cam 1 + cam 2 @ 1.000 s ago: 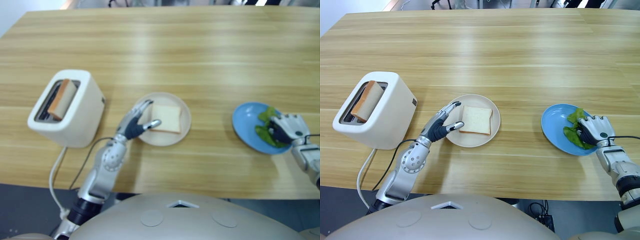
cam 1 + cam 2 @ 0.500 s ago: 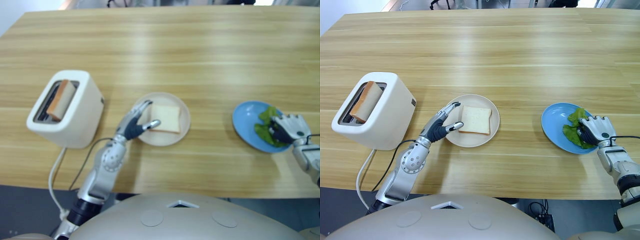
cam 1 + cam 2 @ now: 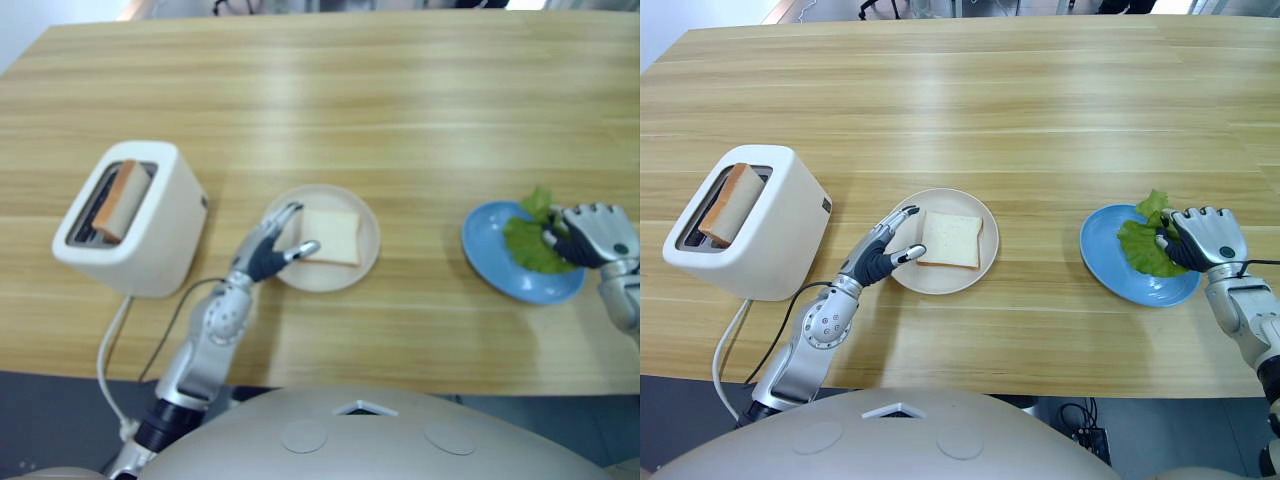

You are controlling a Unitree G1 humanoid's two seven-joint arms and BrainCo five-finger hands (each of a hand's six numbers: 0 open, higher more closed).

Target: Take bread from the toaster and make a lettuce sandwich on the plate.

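A broad wooden table (image 3: pixel 1040 100) filled the scene, its far half bare. At the left stood a white toaster (image 3: pixel 780 235) with one bread slice (image 3: pixel 722 202) upright in its slot. Near the middle, a cream plate (image 3: pixel 940 282) carried a second slice of bread (image 3: pixel 951 240) lying flat. The left hand (image 3: pixel 880 252) hovered above that plate's left rim, fingers spread and holding nothing, one fingertip above the slice's edge. On the right, the right hand (image 3: pixel 1200 238) was curled tight on the lettuce (image 3: pixel 1140 245), which sat over the far side of the blue plate (image 3: pixel 1120 288); whether the leaf had cleared the plate could not be told.

By this showing the task was roughly a third done: the base slice was laid and the lettuce was gripped. The lettuce had yet to reach the bread, and the toaster slice had yet to go on top.

Between the two plates lay open wood, a clear path for the leaf. The blue plate sat fairly near the table's front edge, and the toaster's cord (image 3: pixel 730 350) trailed over that edge beside the left arm.
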